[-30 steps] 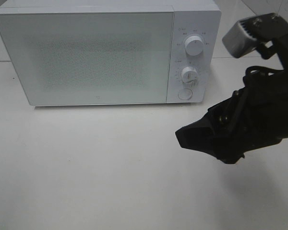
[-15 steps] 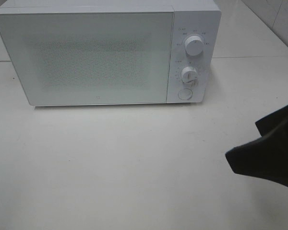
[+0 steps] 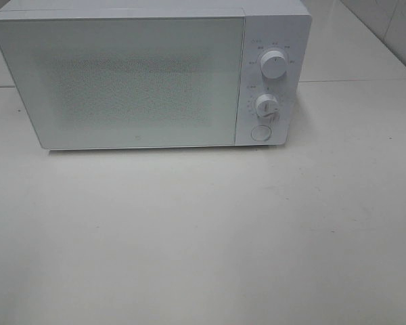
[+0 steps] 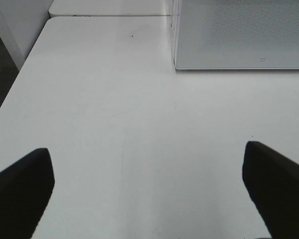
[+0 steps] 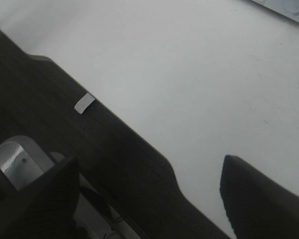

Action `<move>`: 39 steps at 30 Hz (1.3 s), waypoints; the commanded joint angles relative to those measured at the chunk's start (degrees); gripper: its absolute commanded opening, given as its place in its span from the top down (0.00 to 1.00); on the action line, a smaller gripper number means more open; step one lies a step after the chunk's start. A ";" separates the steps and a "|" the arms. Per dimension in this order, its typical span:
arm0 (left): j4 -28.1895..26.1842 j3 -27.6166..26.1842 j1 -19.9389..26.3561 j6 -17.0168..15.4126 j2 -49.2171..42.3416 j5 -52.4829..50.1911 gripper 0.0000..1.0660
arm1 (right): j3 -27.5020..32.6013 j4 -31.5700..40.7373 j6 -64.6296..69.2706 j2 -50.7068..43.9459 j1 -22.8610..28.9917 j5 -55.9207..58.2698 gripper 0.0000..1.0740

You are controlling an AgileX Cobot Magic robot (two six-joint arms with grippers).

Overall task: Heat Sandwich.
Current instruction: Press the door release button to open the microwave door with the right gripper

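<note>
One white microwave (image 3: pixel 149 74) stands with its door shut on the table (image 3: pixel 203 237) in my high view; where the sandwich lies I cannot tell. Left wrist: left gripper (image 4: pixel 147 151) spread wide, empty, above the table. Right wrist: right gripper (image 5: pixel 150 164) likewise released, over the table's edge.

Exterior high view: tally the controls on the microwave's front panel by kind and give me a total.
Rotary knobs: 2
Round button: 1
Total: 3
</note>
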 commanded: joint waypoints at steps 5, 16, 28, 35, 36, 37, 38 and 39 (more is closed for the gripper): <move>-0.29 0.17 0.17 -0.11 -1.49 -0.52 0.09 | -0.23 -1.72 0.69 -8.02 -11.40 1.89 0.29; -0.29 0.17 0.17 -0.11 -1.49 -0.52 0.09 | 2.98 -10.03 5.10 -20.57 -25.78 1.66 0.29; -0.29 0.17 0.17 -0.17 -1.26 -0.52 0.09 | 8.94 -11.12 6.36 -27.16 -33.23 -0.92 0.29; -0.29 0.17 0.17 -0.17 -1.20 -0.52 0.09 | 8.94 -11.12 6.30 -27.16 -33.23 -0.92 0.29; -0.29 0.17 0.17 -0.17 -1.20 -0.52 0.09 | 8.94 -11.12 6.30 -27.16 -33.23 -0.92 0.29; -0.29 0.17 0.17 -0.17 -1.20 -0.52 0.09 | 8.94 -11.12 6.30 -27.16 -33.23 -0.92 0.29; -0.29 0.17 0.17 -0.17 -1.20 -0.52 0.09 | 8.94 -11.12 6.30 -27.16 -33.23 -0.92 0.29; -0.29 0.17 0.17 -0.17 -1.20 -0.52 0.09 | 8.94 -11.12 6.30 -27.16 -33.23 -0.92 0.29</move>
